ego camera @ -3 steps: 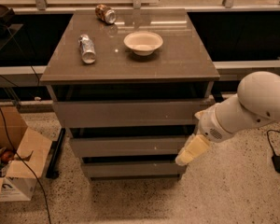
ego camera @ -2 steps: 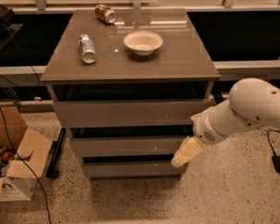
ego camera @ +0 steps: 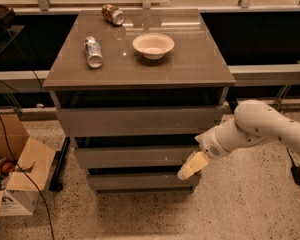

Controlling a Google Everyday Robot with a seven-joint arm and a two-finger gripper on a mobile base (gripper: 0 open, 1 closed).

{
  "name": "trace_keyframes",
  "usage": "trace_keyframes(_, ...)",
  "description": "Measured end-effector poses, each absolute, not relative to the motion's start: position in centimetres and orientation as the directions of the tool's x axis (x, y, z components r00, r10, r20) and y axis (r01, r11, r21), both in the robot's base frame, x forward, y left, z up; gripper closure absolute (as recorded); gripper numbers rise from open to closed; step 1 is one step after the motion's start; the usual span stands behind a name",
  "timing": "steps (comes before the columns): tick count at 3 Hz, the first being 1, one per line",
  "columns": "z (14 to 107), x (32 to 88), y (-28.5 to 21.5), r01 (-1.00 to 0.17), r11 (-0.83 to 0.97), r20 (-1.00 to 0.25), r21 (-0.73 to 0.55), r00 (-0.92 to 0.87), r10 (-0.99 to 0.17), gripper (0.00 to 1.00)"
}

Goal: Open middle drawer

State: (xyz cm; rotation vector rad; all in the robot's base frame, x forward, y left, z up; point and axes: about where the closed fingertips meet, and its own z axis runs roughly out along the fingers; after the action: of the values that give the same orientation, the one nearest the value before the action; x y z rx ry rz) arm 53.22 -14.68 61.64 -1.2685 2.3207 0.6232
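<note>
Hand point(ego camera: 188, 169): low at the cabinet's right front, opening cannot be told
Middle drawer point(ego camera: 132, 156): barely out
Tip: hook its upper edge, pull straight outward

One raised camera looks down at the cabinet front (tool point(ego camera: 189, 167) lower right).

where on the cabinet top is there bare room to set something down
The cabinet top is bare along the front edge and right of the bowl. The back left is crowded by two cans. The gripper sits low by the middle drawer.
</note>
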Motion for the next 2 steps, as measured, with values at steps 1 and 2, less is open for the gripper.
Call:
trace_keyframes(1,60.7,53.0,-14.3,-0.852,0.486,-0.548,0.193,-0.505,-0.667,0.00)
trace_keyframes(2,59.4,53.7,-12.7,-0.875,0.459,-0.557,0.156,-0.461,-0.691,0.00)
